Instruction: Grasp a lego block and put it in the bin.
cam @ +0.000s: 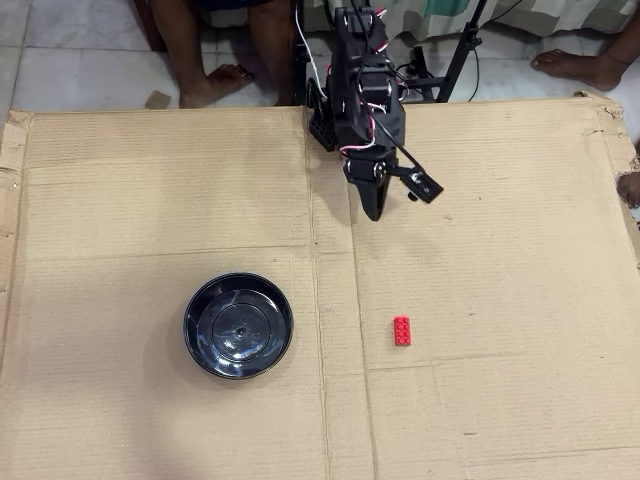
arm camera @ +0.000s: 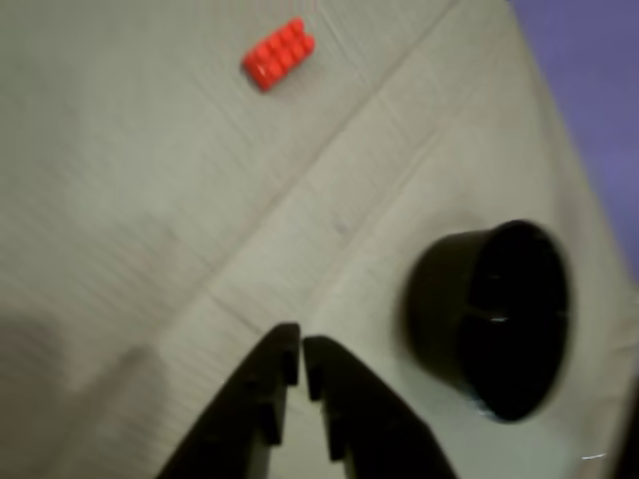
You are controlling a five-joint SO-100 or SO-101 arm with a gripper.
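The small red lego block [cam: 402, 330] lies flat on the cardboard, right of centre in the overhead view; it shows at the top of the wrist view [arm camera: 279, 53]. The black bowl, the bin [cam: 238, 325], sits left of it, empty; it shows at the right in the wrist view [arm camera: 494, 314]. My gripper [cam: 373, 208] hangs above the cardboard near the far edge, well short of the block. Its black fingers [arm camera: 270, 384] are nearly closed with only a thin gap, holding nothing; the gripper [arm camera: 302, 344] enters the wrist view from the bottom.
The brown cardboard sheet [cam: 150, 200] covers the work area, with creases running across it. People's bare feet [cam: 215, 80] and stand legs [cam: 455, 60] are on the tiled floor beyond the far edge. A purple surface [arm camera: 599, 80] lies off the cardboard's edge.
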